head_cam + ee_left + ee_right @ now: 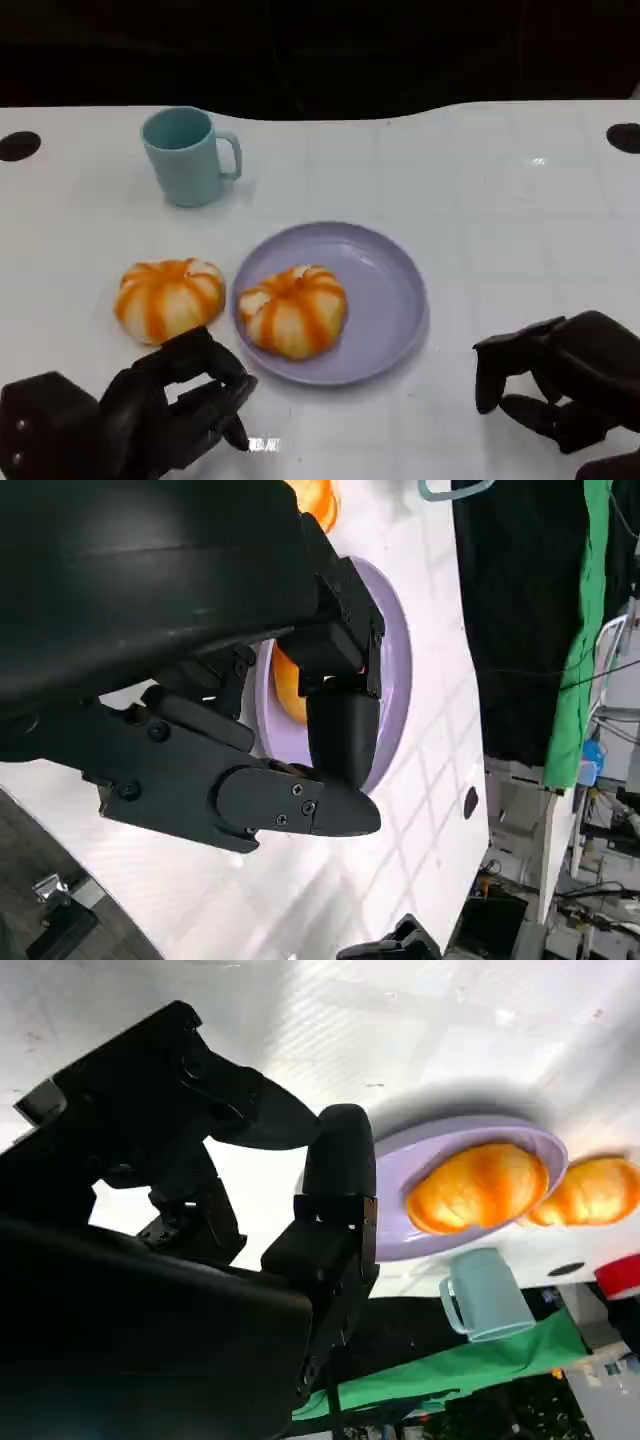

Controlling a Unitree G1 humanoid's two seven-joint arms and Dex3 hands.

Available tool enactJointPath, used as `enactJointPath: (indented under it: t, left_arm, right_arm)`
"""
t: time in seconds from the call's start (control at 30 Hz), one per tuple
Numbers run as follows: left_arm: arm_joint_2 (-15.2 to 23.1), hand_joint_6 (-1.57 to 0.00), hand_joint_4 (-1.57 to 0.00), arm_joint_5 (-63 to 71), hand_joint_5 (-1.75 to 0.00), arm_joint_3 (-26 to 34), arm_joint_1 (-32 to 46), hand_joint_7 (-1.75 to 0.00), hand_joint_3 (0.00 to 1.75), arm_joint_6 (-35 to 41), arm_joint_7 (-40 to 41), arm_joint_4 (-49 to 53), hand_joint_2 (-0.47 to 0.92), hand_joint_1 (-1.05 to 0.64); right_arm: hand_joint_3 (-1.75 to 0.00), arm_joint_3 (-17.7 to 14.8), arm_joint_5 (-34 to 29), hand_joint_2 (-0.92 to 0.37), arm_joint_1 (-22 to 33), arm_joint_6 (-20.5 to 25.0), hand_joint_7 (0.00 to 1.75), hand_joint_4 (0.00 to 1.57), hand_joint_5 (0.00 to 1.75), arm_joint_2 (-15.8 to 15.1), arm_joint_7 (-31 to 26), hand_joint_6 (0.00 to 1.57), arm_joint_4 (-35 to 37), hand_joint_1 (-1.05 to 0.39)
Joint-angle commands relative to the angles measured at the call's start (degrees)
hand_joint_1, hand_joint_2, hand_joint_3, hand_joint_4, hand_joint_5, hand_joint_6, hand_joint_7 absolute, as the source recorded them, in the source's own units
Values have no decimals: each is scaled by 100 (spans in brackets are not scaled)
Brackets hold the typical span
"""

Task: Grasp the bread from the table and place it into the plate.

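Nearest the camera, the left hand [150,405] hovers above the white table [520,220], fingers loosely curled and holding nothing, just short of the bread on the table [168,298]; judged, it is staged for a grasp. One round, orange-striped bread in the plate [293,310] sits against the left rim of the lavender plate [385,300]. Being dome-shaped, the breads show no long axis; their stripes radiate from the top. The right hand [560,385] idles, fingers curled, empty, beside the plate. A teal mug [188,155] stands behind.
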Motion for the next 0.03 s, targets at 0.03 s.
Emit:
enactJointPath:
  t: [0.03]
  left_arm:
    - [84, -69, -74, -45, -175, 66, -2, -149, 25, -56, -51, 10, 92, -55]
  right_arm:
    - [-108, -39, 47, -46, 33, 33, 129, 83, 175, -31, -24, 79, -118, -18]
